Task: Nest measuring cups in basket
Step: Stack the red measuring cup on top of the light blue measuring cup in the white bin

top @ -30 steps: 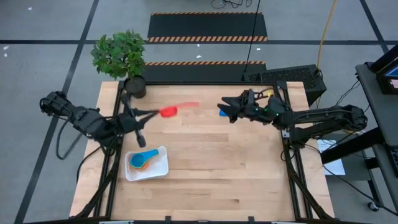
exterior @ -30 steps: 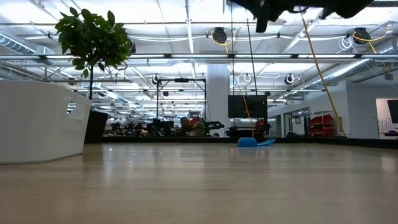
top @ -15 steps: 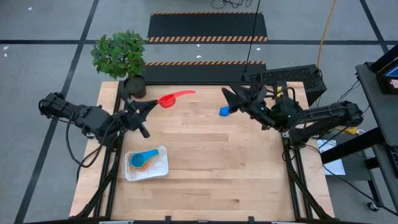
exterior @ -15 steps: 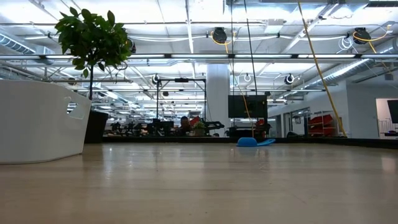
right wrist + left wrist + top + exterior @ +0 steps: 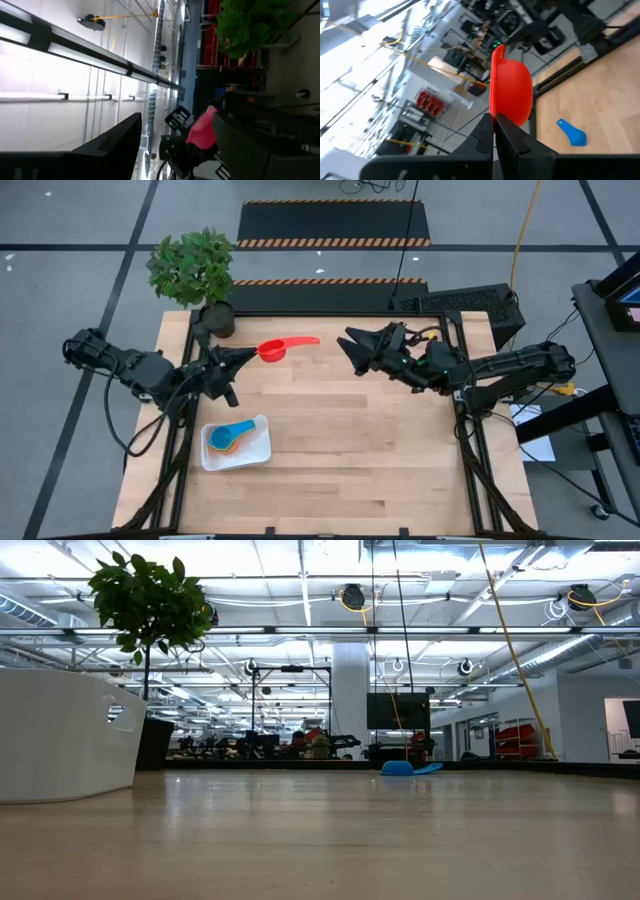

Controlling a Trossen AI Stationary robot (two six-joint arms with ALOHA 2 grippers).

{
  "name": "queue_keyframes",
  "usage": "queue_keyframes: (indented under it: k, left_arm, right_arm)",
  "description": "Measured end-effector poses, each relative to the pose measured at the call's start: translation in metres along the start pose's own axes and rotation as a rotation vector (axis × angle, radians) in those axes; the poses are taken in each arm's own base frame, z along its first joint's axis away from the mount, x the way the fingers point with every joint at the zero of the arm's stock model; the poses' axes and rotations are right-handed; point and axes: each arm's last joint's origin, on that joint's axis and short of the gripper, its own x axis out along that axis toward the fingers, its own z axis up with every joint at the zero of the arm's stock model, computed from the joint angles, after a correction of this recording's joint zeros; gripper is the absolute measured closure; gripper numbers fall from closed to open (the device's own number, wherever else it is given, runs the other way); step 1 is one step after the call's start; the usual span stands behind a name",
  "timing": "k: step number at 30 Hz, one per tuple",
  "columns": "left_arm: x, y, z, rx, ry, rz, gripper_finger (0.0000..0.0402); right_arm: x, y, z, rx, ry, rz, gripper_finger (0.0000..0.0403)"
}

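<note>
My left gripper (image 5: 250,357) is shut on a red measuring cup (image 5: 272,351) above the table's far left part, and the cup's handle (image 5: 305,340) points away from the gripper. My right gripper (image 5: 352,348) hangs open and holds nothing above the far middle, facing the red cup (image 5: 202,131). A blue cup (image 5: 572,134) lies on the table near the far edge (image 5: 405,768); my right arm hides it in the high view. The white basket (image 5: 262,448) sits at the near left with a light blue cup (image 5: 228,430) lying in an orange one (image 5: 222,446). My left gripper pinches the red cup's bowl at its rim (image 5: 495,114), on the side opposite the handle. One finger lies on the open side, the other on the rounded outside. The fingers come level from the table's left. The cup is lifted clear, turned on edge.
A potted plant (image 5: 197,268) in a dark pot (image 5: 217,319) stands at the far left corner, close behind my left gripper. The basket's white wall (image 5: 60,735) fills the left of the low view. Bare wood (image 5: 370,460) lies between the basket and the right edge.
My left gripper has rolled about its own axis in place, turning the red cup with it; the cup stays clear of the table. My right gripper has risen out of the low view, swung above the far middle and now covers the blue cup from above. It stays open.
</note>
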Motion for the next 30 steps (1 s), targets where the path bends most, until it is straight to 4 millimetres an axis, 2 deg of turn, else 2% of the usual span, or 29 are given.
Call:
queue_keyframes:
  k: [4, 8, 12, 16, 22, 30]
  left_arm:
    - [-0.008, 0.000, 0.007, 0.011, 0.020, 0.053, 0.0399]
    - [-0.005, -0.006, 0.016, 0.042, 0.018, 0.080, 0.0398]
    - [0.001, -0.019, 0.026, 0.081, 0.003, 0.075, 0.0399]
    - [0.009, -0.040, 0.037, 0.137, 0.001, 0.053, 0.0399]
    - [0.007, -0.059, 0.046, 0.175, -0.034, 0.008, 0.0399]
    - [0.006, -0.059, 0.046, 0.205, -0.024, 0.013, 0.0400]
  right_arm:
    - [0.002, 0.000, 0.002, 0.024, 0.067, 0.010, 0.0167]
    - [0.002, 0.001, 0.001, 0.096, 0.144, 0.017, 0.0167]
    - [0.002, 0.000, -0.001, 0.167, 0.195, 0.011, 0.0167]
    - [0.002, -0.002, -0.001, 0.226, 0.240, -0.002, 0.0167]
    - [0.000, -0.003, -0.005, 0.323, 0.358, -0.036, 0.0167]
    - [-0.001, -0.007, -0.008, 0.368, 0.407, -0.087, 0.0167]
